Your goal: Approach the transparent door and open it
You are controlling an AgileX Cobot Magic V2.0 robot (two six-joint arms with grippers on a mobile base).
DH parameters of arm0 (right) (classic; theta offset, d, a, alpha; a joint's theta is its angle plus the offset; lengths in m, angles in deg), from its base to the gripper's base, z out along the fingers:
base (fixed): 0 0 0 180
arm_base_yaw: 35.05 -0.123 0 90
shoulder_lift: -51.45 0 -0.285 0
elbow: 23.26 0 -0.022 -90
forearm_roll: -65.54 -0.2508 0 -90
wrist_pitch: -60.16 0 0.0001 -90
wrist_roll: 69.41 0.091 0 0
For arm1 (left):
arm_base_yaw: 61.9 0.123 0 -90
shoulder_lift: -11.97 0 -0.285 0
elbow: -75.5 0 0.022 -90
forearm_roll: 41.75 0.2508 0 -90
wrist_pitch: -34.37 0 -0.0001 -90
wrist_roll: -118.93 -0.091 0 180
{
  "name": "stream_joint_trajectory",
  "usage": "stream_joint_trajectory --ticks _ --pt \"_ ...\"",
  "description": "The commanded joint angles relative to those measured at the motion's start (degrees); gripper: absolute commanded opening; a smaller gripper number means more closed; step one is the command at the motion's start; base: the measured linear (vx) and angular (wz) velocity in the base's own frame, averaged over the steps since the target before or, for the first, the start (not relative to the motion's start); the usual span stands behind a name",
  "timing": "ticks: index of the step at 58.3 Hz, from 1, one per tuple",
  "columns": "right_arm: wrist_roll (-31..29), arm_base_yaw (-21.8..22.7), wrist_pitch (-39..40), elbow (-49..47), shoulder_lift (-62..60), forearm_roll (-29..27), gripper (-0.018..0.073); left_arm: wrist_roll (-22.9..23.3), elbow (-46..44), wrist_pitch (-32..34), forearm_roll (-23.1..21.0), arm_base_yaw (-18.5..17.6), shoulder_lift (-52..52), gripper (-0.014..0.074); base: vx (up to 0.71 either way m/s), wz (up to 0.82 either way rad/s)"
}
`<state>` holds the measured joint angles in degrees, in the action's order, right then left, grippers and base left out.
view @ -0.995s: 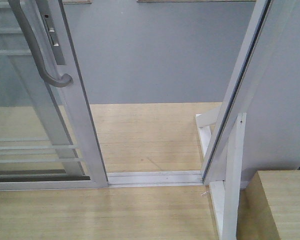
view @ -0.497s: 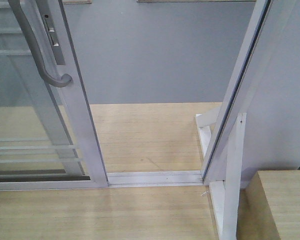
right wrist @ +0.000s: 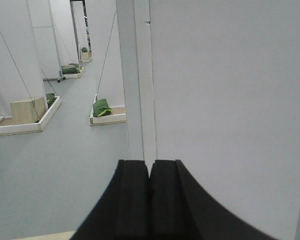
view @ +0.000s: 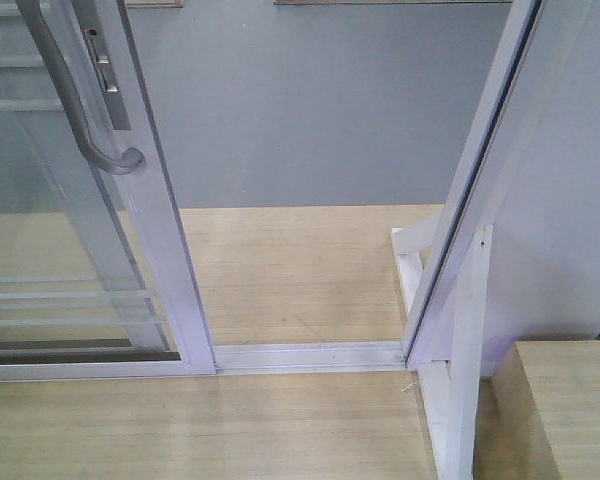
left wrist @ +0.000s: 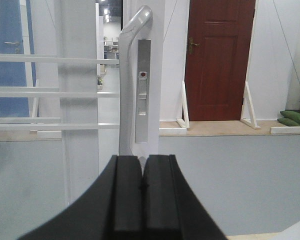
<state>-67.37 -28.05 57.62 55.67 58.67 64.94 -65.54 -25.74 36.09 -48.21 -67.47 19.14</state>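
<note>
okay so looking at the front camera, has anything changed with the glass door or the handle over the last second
Almost nothing. The transparent door and its grey handle may have crept very slightly leftward, too little to be sure. The gap to the white frame post is as it was. Both claws, left and right, are shut and hold nothing.

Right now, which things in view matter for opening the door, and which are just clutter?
Relevant:
- transparent door
- grey pull handle
- floor track
- left gripper, shut, facing the handle

Just around:
- wooden box
- red door
- green cushions
</note>
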Motion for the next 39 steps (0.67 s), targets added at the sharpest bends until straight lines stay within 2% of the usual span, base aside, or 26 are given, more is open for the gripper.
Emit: stream_joint_trajectory --ticks 1,39 --pt "-0.4 0.3 4.5 0.8 -0.8 0.6 -0.0005 0.4 1.6 4.8 -0.1 -0.2 -0.7 -0.0006 0.0 0.0" --pt "-0.4 0.3 4.5 0.8 -0.8 0.6 -0.0005 0.4 1.6 4.8 -0.1 -0.2 -0.7 -0.0006 0.0 0.0"
